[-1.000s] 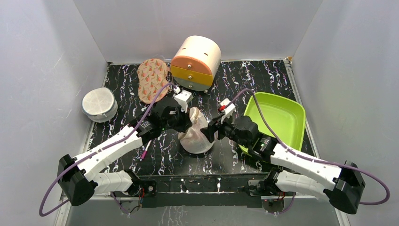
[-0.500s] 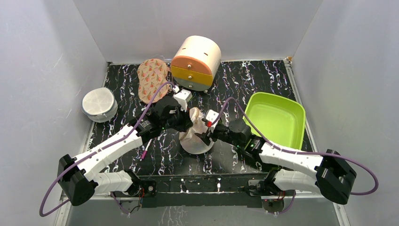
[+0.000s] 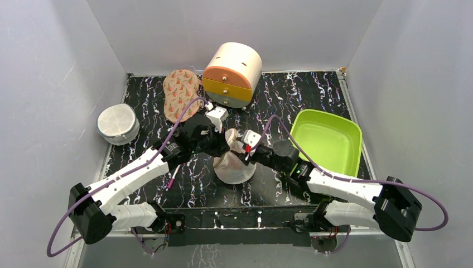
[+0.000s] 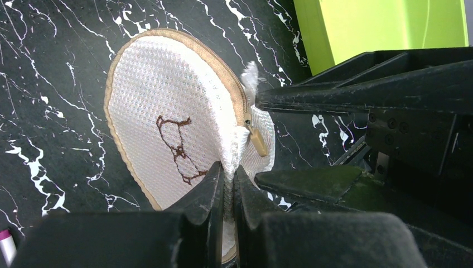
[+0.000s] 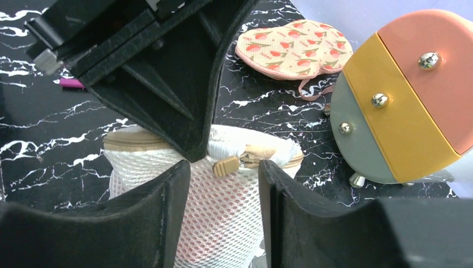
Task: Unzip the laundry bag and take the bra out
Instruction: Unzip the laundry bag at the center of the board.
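The laundry bag (image 3: 233, 167), a pale pink-white mesh pouch with a tan zip rim, sits at the table's middle. My left gripper (image 3: 226, 146) is shut on a fold of its mesh at the rim (image 4: 227, 170). The bag's flat face (image 4: 162, 111) has a brown embroidered figure. The tan zip pull (image 5: 226, 166) hangs from the rim, also in the left wrist view (image 4: 257, 142). My right gripper (image 5: 223, 170) is open, its fingers on either side of the pull, not touching it. The bra is inside the bag, showing only as pale pink through the mesh (image 5: 206, 223).
A green tray (image 3: 326, 146) lies right of the bag. A round drawer box (image 3: 231, 73) and a carrot-print pad (image 3: 180, 94) stand at the back. A white round mesh case (image 3: 117, 124) is at the left. A pink pen (image 3: 170, 181) lies near the left arm.
My right gripper has moved left, up to the bag, and now straddles the zip pull. The left gripper has kept its hold on the bag.
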Available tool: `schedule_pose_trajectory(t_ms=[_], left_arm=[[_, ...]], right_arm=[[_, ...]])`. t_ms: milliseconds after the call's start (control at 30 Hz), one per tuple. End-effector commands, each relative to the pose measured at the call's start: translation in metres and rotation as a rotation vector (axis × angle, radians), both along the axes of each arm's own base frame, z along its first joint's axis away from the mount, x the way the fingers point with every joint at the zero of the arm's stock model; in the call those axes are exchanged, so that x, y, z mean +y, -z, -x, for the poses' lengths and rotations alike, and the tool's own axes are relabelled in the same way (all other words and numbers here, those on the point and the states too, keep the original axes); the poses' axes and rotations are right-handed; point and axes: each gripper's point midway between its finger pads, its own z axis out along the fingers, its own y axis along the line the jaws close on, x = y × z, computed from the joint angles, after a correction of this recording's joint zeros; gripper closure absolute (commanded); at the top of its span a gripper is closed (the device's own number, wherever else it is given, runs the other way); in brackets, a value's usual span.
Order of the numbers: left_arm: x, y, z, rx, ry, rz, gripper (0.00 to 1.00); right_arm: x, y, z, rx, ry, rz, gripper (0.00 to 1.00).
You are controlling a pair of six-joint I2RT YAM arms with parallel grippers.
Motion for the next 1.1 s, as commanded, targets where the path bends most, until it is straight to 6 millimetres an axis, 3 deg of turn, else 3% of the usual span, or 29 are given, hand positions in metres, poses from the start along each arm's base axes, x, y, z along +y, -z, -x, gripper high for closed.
schedule_pose_trajectory(t_ms=[0,267,700,1067], left_arm=[[-0.004,-0.019,0.001,-0.009,0.005,0.057,1.0],[-0.002,-0.02,0.001,-0.014,-0.003,0.058,1.0],[-0.002,-0.021,0.003,-0.009,0.003,0.061,1.0],[0.0,-0.022,0.004,-0.023,0.018,0.043,1.0]], right_arm=[[0.007,-0.046,-0.012,-0.114,0.023,-0.084,0.59],[0.001,-0.044,-0.009,-0.089,0.035,-0.106,0.6],[0.001,-0.038,-0.015,-0.018,0.083,-0.142,0.81],[-0.005,-0.033,-0.021,-0.005,0.132,-0.134,0.87]])
